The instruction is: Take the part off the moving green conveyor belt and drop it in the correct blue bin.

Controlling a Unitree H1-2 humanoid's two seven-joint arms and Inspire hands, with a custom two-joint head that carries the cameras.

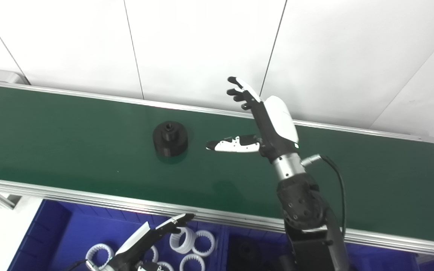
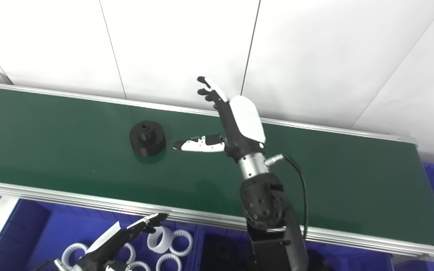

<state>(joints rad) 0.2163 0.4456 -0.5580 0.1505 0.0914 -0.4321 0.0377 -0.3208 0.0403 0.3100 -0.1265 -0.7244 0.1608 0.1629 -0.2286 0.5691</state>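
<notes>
1. Landmark: green conveyor belt [image 1: 51, 150], running across the view between metal rails, white wall behind it.
2. Left of frame, below the belt's near rail: blue bin [image 1: 51, 229] holding white rings [image 1: 192, 241]. The left hand [image 1: 145, 241] hovers over this bin, fingers stretched out and apart, holding nothing.
3. On the belt, left of its middle: the black part [image 1: 170, 138], a round stepped piece with a small hub on top, sitting upright. Nothing touches it.
4. Just right of the part, over the belt: right hand [image 1: 266, 124], spread wide, thumb pointing toward the part and the other fingers raised toward the far rail. It is empty, and a clear gap remains between thumb tip and part.
5. Below the belt near the right arm: a second bin [image 1: 239, 248] with dark pieces inside, only partly seen.
6. Judgement: step in hand is the approach, before any grasp. Next move calls for bringing the right hand down and around the part, timed to the belt's travel, then closing on it. The dark-piece bin looks like the match.
</notes>
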